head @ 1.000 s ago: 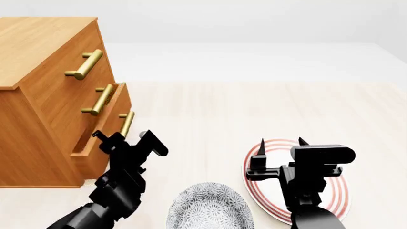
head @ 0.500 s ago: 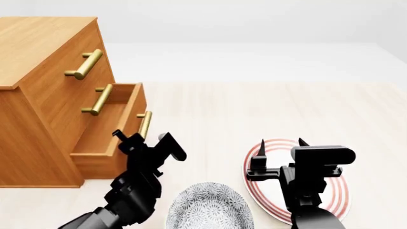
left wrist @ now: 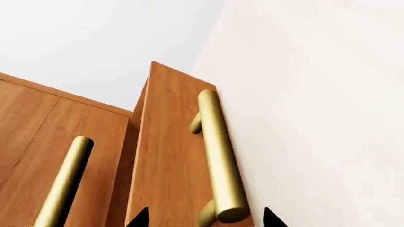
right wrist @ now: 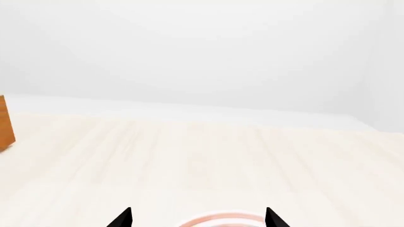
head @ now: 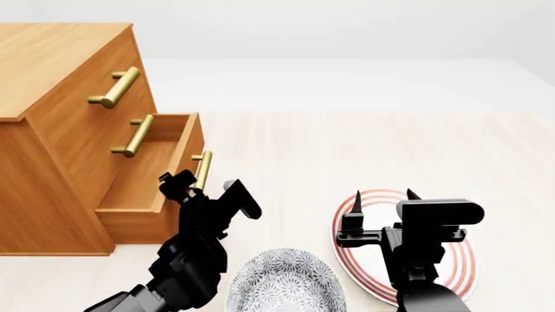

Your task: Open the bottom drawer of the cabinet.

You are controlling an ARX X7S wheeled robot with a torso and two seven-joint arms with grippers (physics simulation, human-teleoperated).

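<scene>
The boxy orange-brown wood-grain cabinet (head: 61, 130) stands at the left of the pale wooden counter (head: 364, 149), and its lowest orange-brown drawer (head: 152, 172) already juts well out from the body, its hollow showing from above. The black left gripper (head: 210, 188) sits right at that drawer's brass bar handle (left wrist: 218, 158), with its fingers spread on either side of the bar's near end; in the wrist view the two fingertips stand apart with the bar between them, so it looks open around the handle, not clamped on it. The black right gripper (head: 381, 195) hangs open and empty over a red-and-white ringed plate (head: 459, 266), near a grey patterned bowl (head: 286, 286).

I'd judge the pulling step nearly done. Next comes either a last short draw straight outward or backing the fingers off the bar without nudging the drawer shut.
</scene>
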